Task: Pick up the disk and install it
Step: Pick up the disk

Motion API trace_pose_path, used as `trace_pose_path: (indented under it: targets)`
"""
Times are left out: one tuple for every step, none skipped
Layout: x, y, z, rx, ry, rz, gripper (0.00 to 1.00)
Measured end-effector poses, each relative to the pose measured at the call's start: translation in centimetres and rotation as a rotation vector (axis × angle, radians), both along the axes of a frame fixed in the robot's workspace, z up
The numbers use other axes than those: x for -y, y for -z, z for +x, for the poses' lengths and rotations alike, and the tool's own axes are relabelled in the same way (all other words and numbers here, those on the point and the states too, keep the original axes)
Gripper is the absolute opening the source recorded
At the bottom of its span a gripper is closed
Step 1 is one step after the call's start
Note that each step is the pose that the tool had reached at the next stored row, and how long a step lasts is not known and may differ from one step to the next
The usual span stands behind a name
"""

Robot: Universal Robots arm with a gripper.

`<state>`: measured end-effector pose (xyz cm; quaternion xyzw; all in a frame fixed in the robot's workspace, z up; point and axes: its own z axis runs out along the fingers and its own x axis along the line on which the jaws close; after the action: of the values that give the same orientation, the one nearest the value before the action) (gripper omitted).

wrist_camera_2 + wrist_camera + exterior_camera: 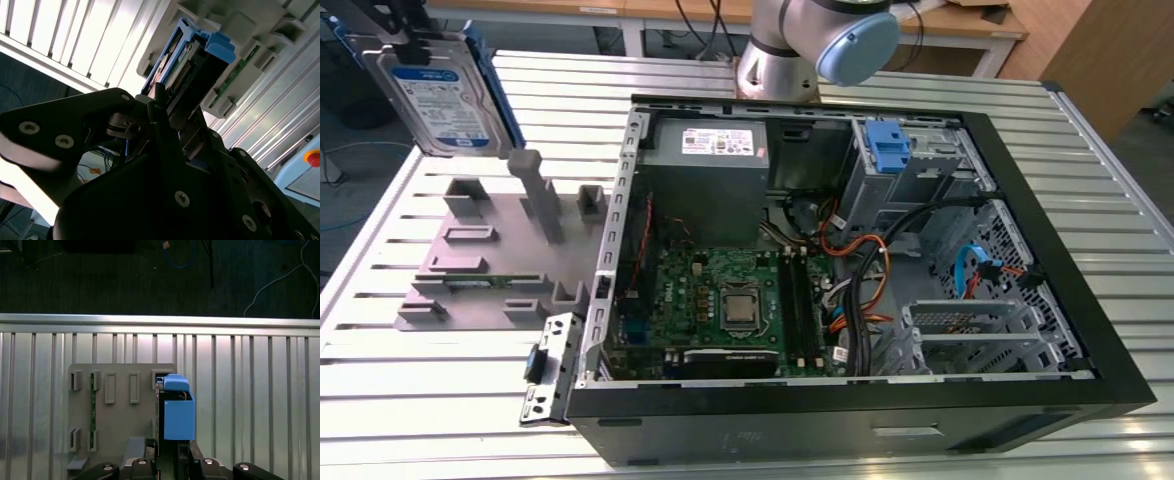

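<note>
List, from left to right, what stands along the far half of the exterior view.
The disk, held upright → the grey power supply box inside the open computer case → the blue plastic clip in the case's far corner.

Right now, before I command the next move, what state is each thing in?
gripper: shut on the disk.
disk: held upright, raised off the grey fixture.
grey fixture: resting on the table.
green board: seated in a fixture slot.
computer case: lying on its side, open.
blue clip: standing in the case's drive bay.
processor: uncovered, no cooler on it.
</note>
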<state>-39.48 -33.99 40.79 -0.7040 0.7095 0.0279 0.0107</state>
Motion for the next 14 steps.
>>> trace_pose_path:
  targets:
    - [0.0, -0.12, 0.0, 0.0001, 0.0, 0.0001, 0.35]
    - [0.0, -0.25, 0.0, 0.0, 0.0, 0.0, 0.35]
    - [0.0, -0.43, 0.0, -0.0001, 0.0, 0.0, 0.35]
    - [0.0, -0.58, 0.0, 0.0001, 0.0, 0.0, 0.35]
    - [0.0, -0.76, 0.0, 0.0002, 0.0, 0.0001, 0.35]
    - [0.0, -0.95, 0.0, 0.0003, 0.0, 0.0001, 0.35]
    - [0.0, -1.16, 0.0, 0.0005, 0.0, 0.0001, 0.35]
    - [0.0, -1.4, 0.0, 0.0004, 0.0, 0.0001, 0.35]
    - [0.0, -1.63, 0.0, 0.0004, 0.0, 0.0001, 0.35]
    - [0.0, -1.86, 0.0, 0.0005, 0.0, 0.0, 0.35]
    - [0.0, -2.08, 0.0, 0.0006, 0.0, 0.0001, 0.35]
    - [0.0, -2.32, 0.0, 0.0007, 0.0, 0.0001, 0.35]
    - [0.0, -2.56, 0.0, 0.0007, 0.0, 0.0, 0.35]
    - [0.0, -2.97, 0.0, 0.0008, 0.0, 0.0, 0.35]
